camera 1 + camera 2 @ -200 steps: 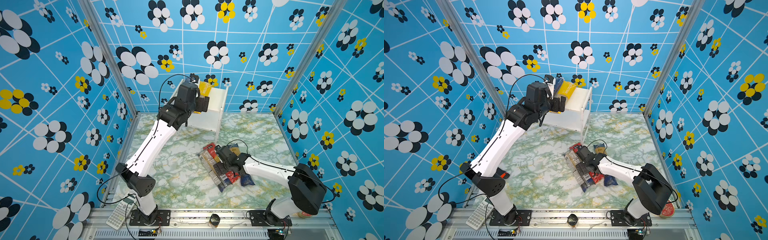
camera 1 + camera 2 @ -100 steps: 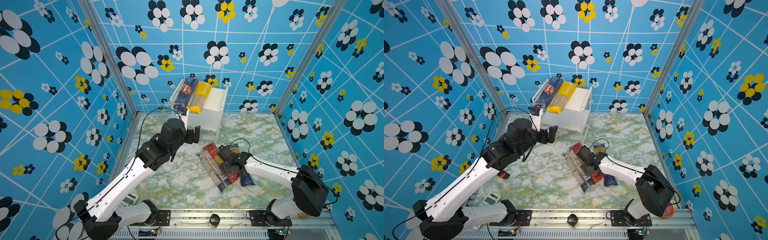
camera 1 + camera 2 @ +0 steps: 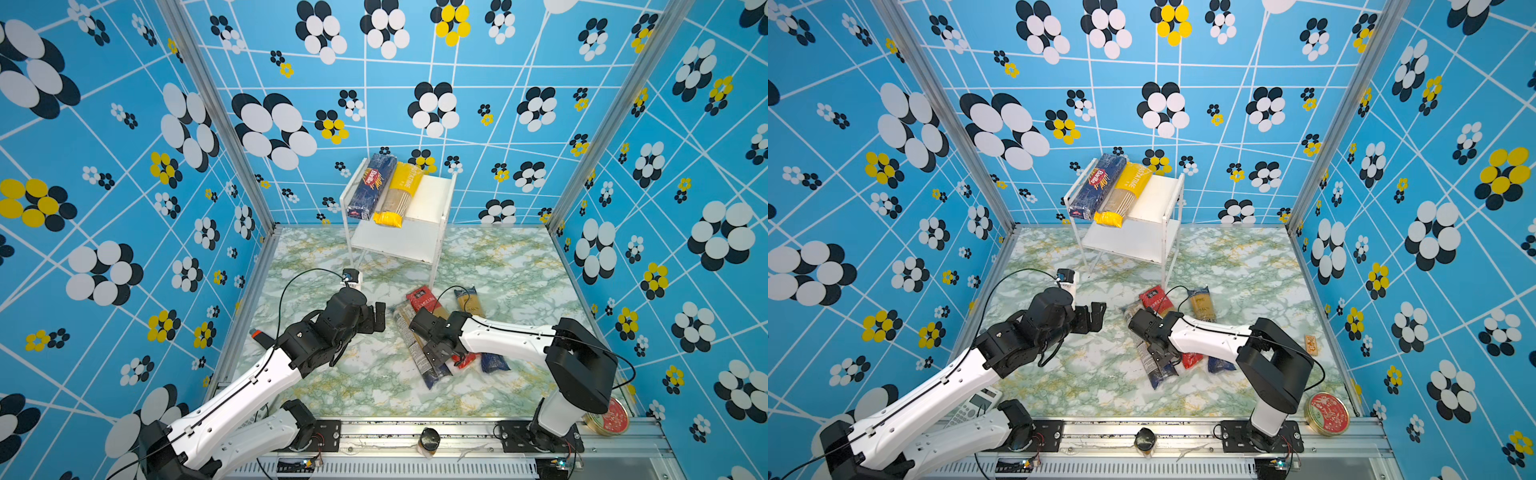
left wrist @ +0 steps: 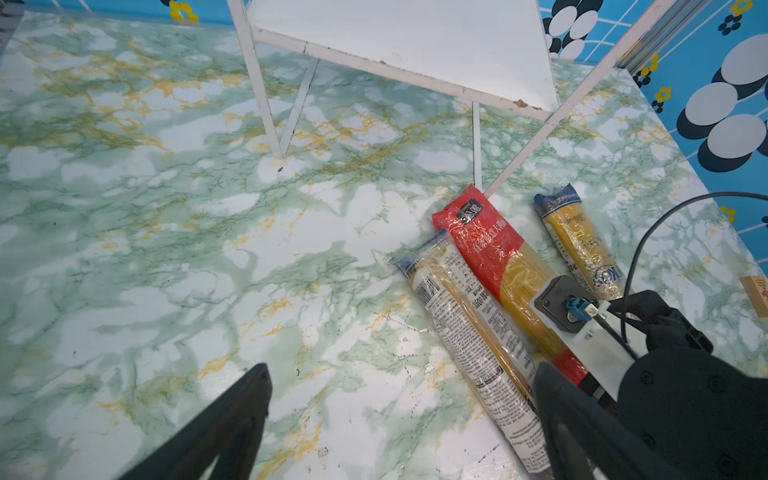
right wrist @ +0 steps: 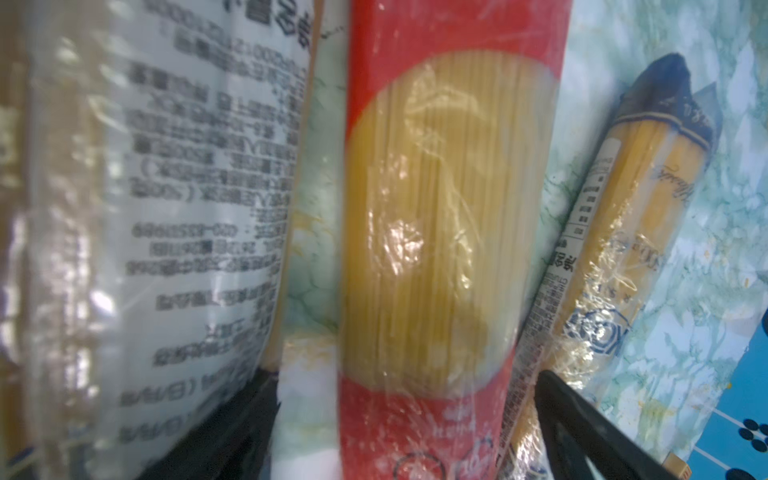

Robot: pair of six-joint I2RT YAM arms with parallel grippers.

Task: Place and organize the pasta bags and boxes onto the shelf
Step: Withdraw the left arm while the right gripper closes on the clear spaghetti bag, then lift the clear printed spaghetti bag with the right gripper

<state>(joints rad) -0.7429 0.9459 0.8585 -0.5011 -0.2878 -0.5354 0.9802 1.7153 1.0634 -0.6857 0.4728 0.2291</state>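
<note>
On the left, the left black parallel gripper [image 3: 378, 318] hangs over the green-marbled tabletop [image 3: 332, 386] with its jaws wide apart, holding nothing. Far behind it stands the small white two-tier shelf [image 3: 432, 195]. Its top board carries the dark blue Barilla cardboard box [image 3: 372, 187] on the left and the yellow plastic spaghetti bag [image 3: 397, 193] touching it in the middle. The right slot is bare.

Three packs lie on the table, nearer and to the right:
- the white-labelled clear bag with blue ends [image 4: 469, 332]
- the red-ended clear bag [image 4: 486, 245] just beside it
- the gold-labelled blue-ended bag [image 4: 577, 245]

The right gripper [image 5: 405, 376] is low over the red-ended bag with its jaws apart on either side, not yet pinching.

The bag is probably light. Its film looks slick, and the strands are stiff lengthwise but brittle. Taking it at mid-length, across the narrow width, should keep it level.
</note>
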